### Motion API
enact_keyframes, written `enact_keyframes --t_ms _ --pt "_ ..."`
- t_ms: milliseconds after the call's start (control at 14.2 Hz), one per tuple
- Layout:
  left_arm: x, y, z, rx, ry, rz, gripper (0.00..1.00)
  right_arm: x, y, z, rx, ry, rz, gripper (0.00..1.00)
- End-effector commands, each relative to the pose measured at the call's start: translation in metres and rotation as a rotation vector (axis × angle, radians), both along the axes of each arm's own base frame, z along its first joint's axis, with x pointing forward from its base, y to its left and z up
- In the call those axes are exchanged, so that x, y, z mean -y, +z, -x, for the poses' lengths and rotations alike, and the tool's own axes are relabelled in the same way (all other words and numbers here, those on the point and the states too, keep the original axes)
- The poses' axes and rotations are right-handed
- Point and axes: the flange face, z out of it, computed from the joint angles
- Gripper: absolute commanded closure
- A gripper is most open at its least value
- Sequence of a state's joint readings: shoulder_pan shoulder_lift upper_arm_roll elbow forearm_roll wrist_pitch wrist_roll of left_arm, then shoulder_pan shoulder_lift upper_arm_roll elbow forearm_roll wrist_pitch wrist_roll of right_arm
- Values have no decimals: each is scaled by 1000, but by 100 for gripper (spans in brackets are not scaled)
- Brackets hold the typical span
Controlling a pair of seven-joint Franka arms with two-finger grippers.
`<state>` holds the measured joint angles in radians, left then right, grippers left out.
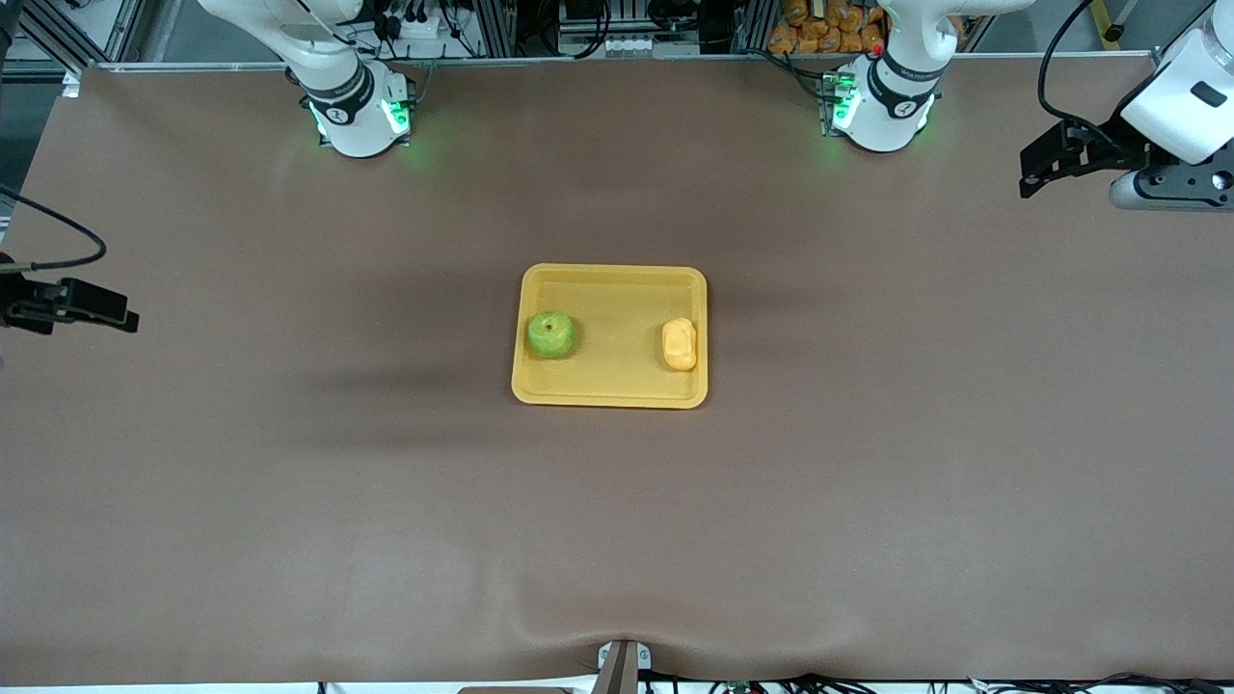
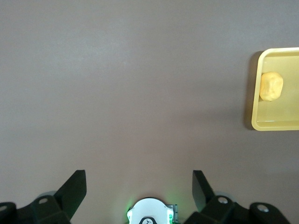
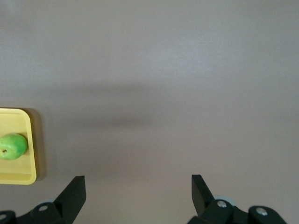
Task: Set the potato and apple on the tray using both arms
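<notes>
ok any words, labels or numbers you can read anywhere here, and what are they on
None can be read.
Tray, apple, potato: no print shows.
Dark marks on the arm bases, one in the left wrist view too: too small to read.
Orange packets above the table's top edge: too blurred to read.

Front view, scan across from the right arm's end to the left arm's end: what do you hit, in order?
right gripper → apple → potato → left gripper; apple and potato both sit in the tray.
</notes>
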<state>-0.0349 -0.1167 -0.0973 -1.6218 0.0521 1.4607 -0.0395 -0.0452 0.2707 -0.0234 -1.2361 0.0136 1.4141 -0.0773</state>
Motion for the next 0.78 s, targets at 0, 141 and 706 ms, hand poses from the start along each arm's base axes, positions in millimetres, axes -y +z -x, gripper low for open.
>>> enact_keyframes --t_ms 0,141,706 --pt "0 7 7 9 12 17 0 0 9 27 -4 20 15 0" --pt "0 8 8 9 12 17 0 2 15 42 7 14 15 0" --pt "-1 12 9 15 12 17 0 -5 34 97 25 18 9 0"
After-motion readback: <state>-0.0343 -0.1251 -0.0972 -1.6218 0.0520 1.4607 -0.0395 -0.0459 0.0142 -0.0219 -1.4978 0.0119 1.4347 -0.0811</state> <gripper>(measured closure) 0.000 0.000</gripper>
